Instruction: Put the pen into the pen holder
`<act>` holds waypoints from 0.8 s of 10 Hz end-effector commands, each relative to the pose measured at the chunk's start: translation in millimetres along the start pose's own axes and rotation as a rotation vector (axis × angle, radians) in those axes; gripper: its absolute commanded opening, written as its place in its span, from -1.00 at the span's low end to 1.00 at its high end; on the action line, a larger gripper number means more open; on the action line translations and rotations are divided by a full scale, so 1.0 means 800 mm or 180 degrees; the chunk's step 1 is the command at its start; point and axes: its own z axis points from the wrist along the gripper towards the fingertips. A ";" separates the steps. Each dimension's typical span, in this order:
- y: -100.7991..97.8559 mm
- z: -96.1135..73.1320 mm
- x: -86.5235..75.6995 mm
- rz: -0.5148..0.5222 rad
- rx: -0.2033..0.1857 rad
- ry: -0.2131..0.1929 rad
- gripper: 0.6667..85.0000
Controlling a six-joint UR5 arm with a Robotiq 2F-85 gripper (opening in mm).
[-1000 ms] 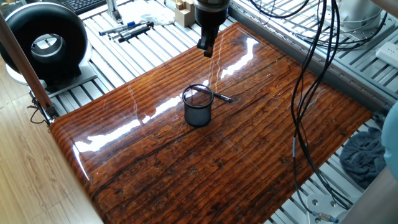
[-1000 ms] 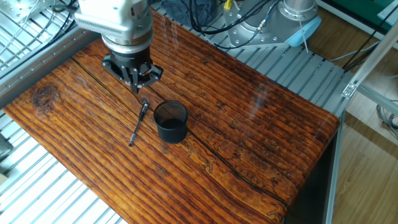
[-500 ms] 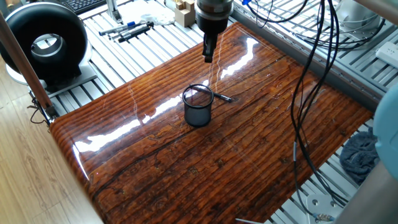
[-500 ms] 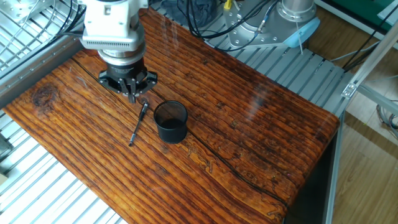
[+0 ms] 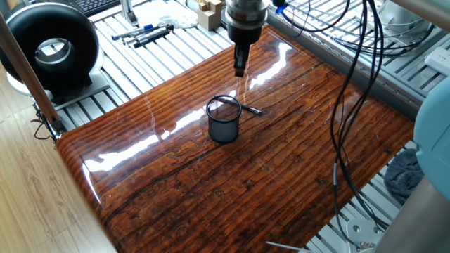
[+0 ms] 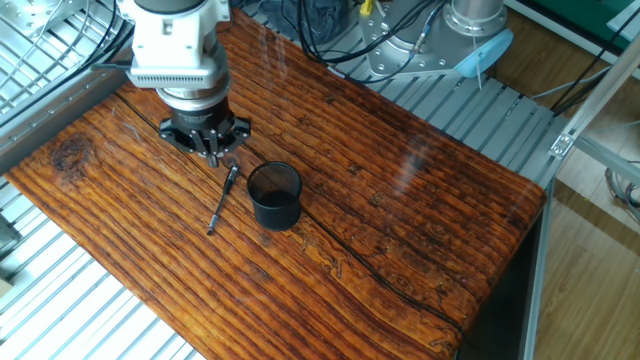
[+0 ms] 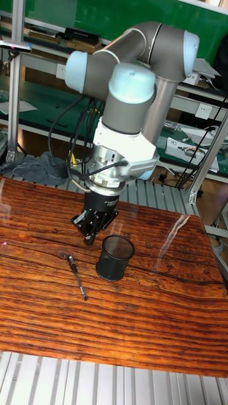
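Nothing is done yet: on the table (image 6: 420, 230) the gripper (image 6: 213, 155) hangs just beyond the pen's far end, jaws pressed nearly together and empty; the pen holder (image 6: 274, 195) stands empty, the pen (image 6: 222, 199) lying flat just beside it

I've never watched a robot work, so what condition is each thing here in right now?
Thin black pen: lying flat on the wooden table, beside the cup.
Dark wire-mesh cup: upright, nothing seen inside.
Two-finger gripper: empty, above the pen's end, fingers close together.
Big black round fan: standing off the table.
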 end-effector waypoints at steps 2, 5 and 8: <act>0.003 0.009 -0.003 0.0027 -0.0059 -0.0078 -0.98; 0.005 0.009 -0.009 0.0015 -0.0077 -0.0125 -0.98; 0.004 0.010 -0.003 0.0032 -0.0069 -0.0073 -0.98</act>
